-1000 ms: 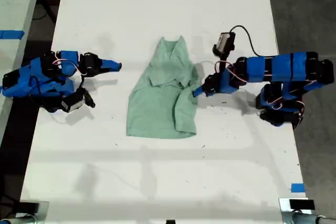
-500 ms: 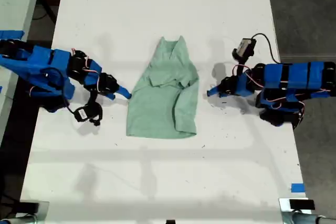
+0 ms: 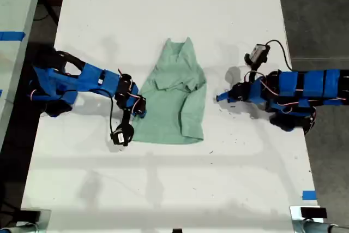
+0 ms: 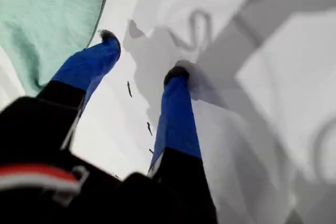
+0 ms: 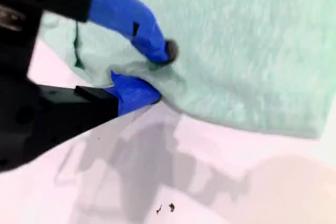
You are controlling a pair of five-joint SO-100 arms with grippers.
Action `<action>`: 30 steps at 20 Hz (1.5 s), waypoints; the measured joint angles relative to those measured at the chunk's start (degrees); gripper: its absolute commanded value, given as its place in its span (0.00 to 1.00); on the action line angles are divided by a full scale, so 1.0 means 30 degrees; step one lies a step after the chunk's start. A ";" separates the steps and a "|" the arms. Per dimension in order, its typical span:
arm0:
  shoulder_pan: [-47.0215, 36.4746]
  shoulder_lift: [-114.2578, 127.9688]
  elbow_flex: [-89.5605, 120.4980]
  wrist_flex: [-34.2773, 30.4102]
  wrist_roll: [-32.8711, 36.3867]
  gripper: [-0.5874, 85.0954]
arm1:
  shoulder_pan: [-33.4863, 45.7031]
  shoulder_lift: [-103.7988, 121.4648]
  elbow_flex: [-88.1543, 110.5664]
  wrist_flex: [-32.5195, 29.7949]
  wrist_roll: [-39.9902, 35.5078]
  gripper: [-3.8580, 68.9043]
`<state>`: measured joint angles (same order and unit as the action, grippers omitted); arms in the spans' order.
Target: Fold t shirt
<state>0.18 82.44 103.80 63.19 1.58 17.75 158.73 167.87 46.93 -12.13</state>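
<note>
Pinching t shirt (image 5: 247,51) edge, my second gripper (image 5: 149,74).

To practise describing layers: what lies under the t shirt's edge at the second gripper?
One blue finger slides under the t shirt, the other presses on top. Beneath is white table; anything further under is covered.

White table (image 3: 163,4), few small dark specks on surface. Pale green t shirt (image 3: 173,99) lies flat near middle, partly folded, wrinkled. Blue tape piece (image 3: 308,195) near exterior view's lower right edge.
</note>
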 measured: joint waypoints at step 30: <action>-0.7383 1.3154 -0.5039 0.2871 0.5039 0.01 | 0.0674 1.3594 0.2344 0.7148 0.0586 0.29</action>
<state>-21.97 121.90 88.68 71.81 16.70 19.78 199.51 174.90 68.38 -10.37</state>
